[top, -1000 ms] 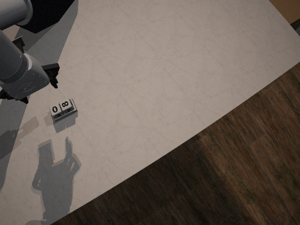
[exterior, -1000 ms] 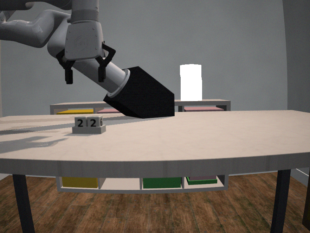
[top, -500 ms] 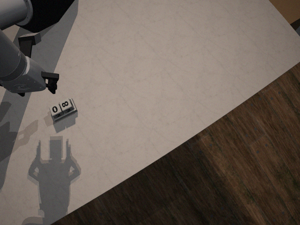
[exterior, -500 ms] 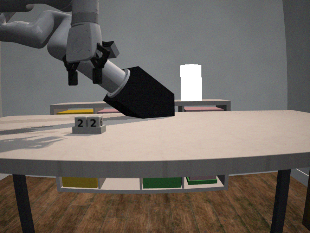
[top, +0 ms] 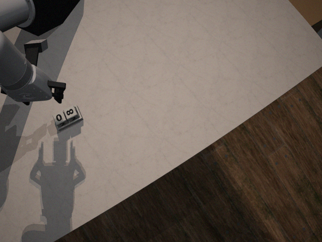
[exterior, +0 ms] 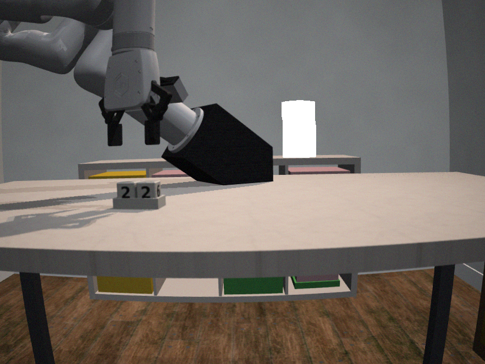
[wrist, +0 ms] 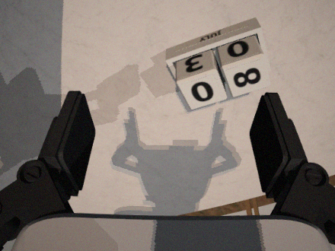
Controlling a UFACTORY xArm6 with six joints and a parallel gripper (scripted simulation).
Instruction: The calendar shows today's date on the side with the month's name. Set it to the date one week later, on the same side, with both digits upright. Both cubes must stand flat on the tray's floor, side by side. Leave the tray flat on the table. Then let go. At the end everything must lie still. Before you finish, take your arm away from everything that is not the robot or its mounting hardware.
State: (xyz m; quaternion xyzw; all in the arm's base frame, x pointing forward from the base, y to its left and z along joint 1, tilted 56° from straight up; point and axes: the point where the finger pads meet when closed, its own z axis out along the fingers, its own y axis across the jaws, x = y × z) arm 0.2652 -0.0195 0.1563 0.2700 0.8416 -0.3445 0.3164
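Gripper spread wide, empty, above cubes near table's left edge; off-centre descent may tip tray.

A matt, pale, faintly veined stone-like worktop carries smooth white cubes in a matt grey tray, above dark grained wood flooring; the arm's shell looks smooth grey plastic.
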